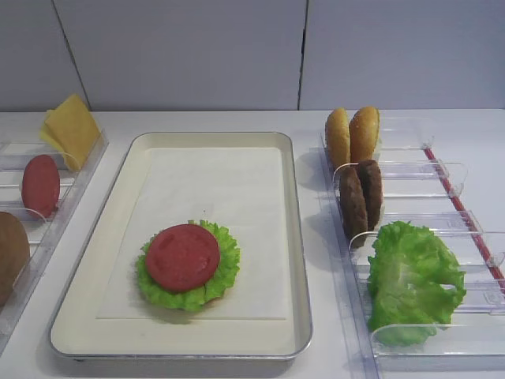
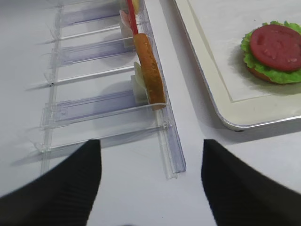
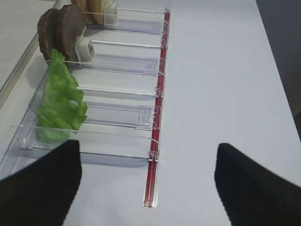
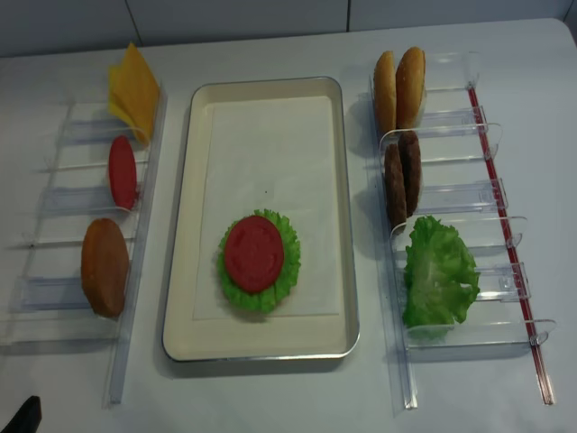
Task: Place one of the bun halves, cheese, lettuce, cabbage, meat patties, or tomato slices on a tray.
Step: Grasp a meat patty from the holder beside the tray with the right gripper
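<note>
Seemingly both grippers [image 3: 146, 188] [image 2: 150, 181] gape empty, fingertips cut off; bun base hidden under lettuce [image 1: 188, 278].

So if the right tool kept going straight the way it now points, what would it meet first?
Most likely the clear rack just ahead of the open right tool, near its red end strip. The lettuce sits left of that line. Depth is hard to judge, so it might pass above the rack.
</note>
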